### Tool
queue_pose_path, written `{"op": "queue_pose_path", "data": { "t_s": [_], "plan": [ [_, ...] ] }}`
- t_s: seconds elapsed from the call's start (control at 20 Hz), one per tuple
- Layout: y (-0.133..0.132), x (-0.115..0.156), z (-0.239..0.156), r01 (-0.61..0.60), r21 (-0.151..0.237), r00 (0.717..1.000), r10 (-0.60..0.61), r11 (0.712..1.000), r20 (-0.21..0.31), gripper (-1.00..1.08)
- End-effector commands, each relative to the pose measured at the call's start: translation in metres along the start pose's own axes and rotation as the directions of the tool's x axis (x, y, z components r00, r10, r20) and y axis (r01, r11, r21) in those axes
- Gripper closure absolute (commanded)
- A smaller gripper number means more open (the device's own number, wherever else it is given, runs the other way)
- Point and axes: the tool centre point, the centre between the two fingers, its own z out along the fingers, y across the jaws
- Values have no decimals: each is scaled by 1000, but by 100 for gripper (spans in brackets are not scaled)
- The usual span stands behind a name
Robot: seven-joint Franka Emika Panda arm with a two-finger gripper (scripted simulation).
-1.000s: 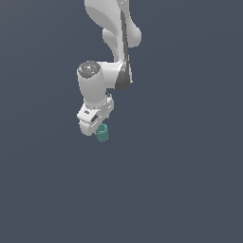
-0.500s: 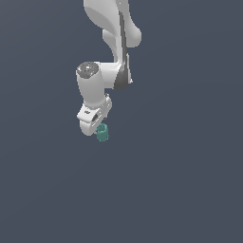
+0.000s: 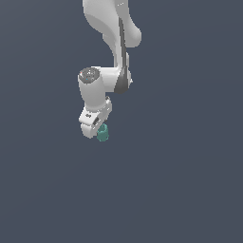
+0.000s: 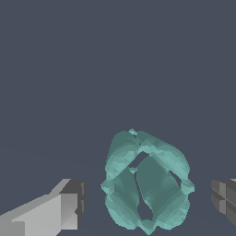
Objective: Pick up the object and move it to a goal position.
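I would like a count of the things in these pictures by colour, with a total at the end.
Teal-green: 1, the lumpy object between the fingers, with gaps on both sides.
White: 1, the robot arm with its gripper.
Total: 2

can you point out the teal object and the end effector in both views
teal object [image 3: 102, 133], exterior view: middle of the lump below the arm's tip
teal object [image 4: 147, 182], wrist view: centre of its lumpy body
end effector [image 3: 96, 132], exterior view: between the fingertips
end effector [image 4: 147, 198], wrist view: midway between the two fingers
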Motion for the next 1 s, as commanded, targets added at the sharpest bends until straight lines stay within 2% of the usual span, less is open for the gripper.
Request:
{"op": "queue_pose_path", "data": {
  "t_s": [0.0,0.4,0.45,0.95],
  "plan": [
    [-1,0,13,1,1,1000,-1,1000,0,-92],
    [0,0,31,2,1,1000,-2,1000,0,-92],
    [0,0,31,2,1,1000,-2,1000,0,108],
    [0,0,30,2,-1,1000,-2,1000,0,108]
  ]
}}
